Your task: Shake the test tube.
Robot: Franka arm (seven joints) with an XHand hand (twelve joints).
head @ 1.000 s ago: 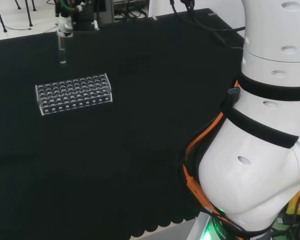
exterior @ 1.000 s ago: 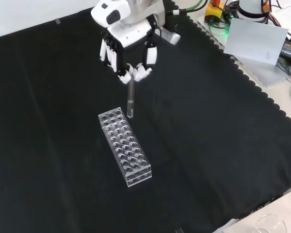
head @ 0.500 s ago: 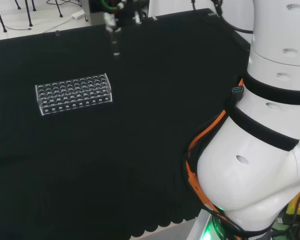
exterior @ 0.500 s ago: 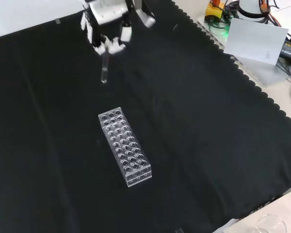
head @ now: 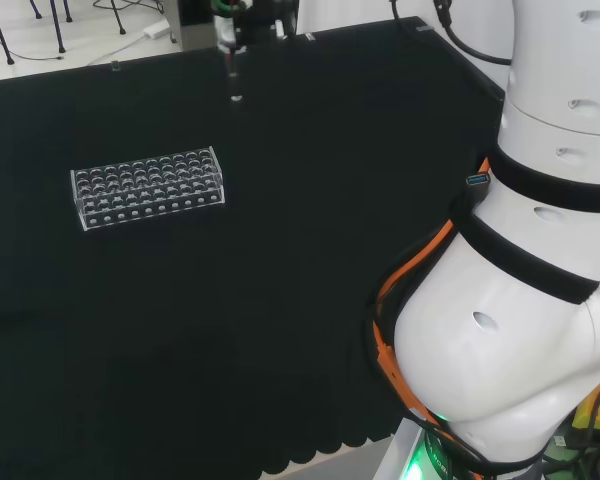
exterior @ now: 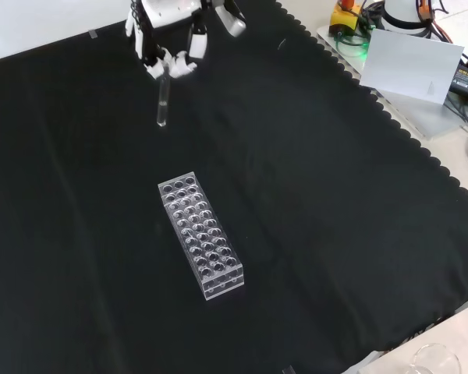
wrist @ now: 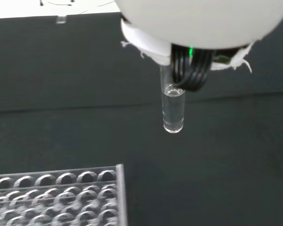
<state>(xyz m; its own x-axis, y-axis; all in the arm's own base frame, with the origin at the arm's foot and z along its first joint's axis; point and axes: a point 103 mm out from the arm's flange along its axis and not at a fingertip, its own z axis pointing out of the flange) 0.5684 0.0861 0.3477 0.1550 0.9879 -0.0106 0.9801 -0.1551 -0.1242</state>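
A clear glass test tube (exterior: 163, 100) hangs upright in the air, pinched at its top by the black and white hand (exterior: 165, 43) at the top of the front view. The head view shows the tube (head: 236, 78) below the hand (head: 232, 18) at the far edge of the cloth, to the right of the rack. Seen from the wrist, the tube (wrist: 173, 109) holds a little clear liquid and hangs under the white hand (wrist: 198, 28). A clear plastic tube rack (exterior: 200, 234) with several empty wells lies on the black cloth, nearer the camera than the tube.
The rack also shows in the head view (head: 147, 186) and the wrist view (wrist: 56, 195). The arm's white links (head: 520, 280) stand at the head view's right. A grey box (exterior: 409, 74) sits off the cloth at the front view's top right.
The hand has carried the tube away from above the rack's end, up and left in the front view, rightward in the head view. Over the last half second it shifted only slightly.
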